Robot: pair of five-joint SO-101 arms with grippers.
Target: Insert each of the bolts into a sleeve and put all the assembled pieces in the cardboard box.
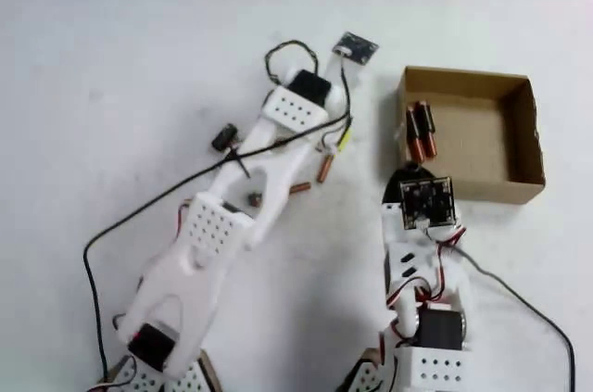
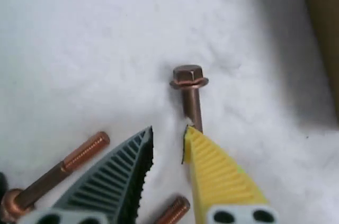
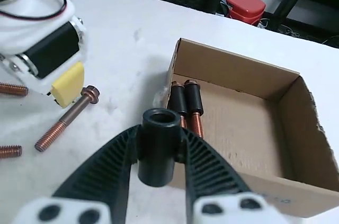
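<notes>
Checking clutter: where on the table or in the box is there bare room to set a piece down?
Bare: the table left of the left arm, and the box floor right of the two assembled pieces. Crowded: bolts lie around the left gripper, and the right gripper holds a sleeve by the box's near corner.

Nothing readable really, maybe some faint print on the cardboard box [image 3: 275, 195] front wall, way too blurry.
</notes>
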